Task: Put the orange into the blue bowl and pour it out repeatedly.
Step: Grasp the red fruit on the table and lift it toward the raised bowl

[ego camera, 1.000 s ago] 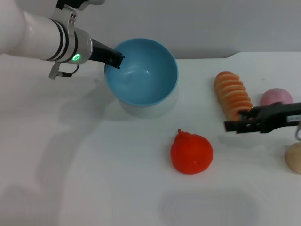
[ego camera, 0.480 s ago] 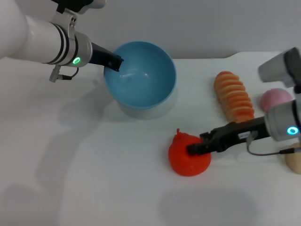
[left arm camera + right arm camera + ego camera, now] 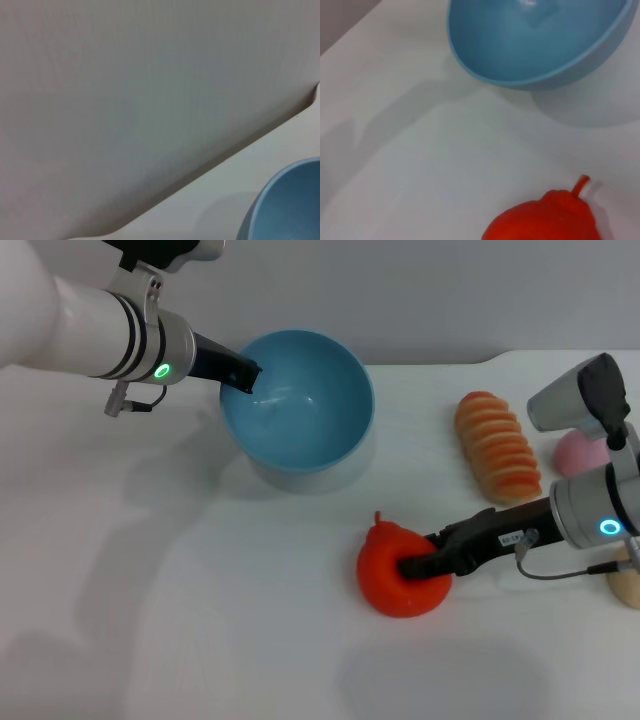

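Two grippers engaged: right gripper [image 3: 418,567] closing on the orange [image 3: 392,585], which sits on the table [image 3: 200,620]. Left gripper [image 3: 243,374] pinches the blue bowl [image 3: 300,410] rim, bowl tilted toward the orange.

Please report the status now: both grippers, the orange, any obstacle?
Left gripper shut on blue bowl rim. Right gripper on orange, grip unclear. Orange on table; path to bowl clear.
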Controlling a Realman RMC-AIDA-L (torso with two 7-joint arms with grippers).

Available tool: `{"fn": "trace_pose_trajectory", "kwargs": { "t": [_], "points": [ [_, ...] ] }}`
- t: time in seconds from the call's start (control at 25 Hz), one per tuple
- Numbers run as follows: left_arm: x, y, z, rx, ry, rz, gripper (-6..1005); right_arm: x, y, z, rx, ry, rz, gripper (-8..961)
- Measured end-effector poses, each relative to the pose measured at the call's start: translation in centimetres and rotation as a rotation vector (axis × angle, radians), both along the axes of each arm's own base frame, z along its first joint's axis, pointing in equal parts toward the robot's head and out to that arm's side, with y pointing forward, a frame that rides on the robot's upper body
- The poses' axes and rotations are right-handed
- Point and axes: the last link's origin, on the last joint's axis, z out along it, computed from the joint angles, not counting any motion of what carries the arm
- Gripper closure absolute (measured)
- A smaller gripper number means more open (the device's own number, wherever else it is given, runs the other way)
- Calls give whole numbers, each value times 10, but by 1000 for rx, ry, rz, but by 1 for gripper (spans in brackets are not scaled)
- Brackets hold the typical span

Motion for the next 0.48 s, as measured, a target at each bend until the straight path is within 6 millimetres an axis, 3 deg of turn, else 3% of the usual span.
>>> {"fn": "trace_pose_trajectory", "kwargs": {
  "t": [0.04,0.48],
  "points": [
    [0,0,0,0,0,0,1001,0,0,1,2,0,3,291],
    [-2,0,-2,-5,-1,10,1000,-8,5,12,53,46,50,721]
  ]
}}
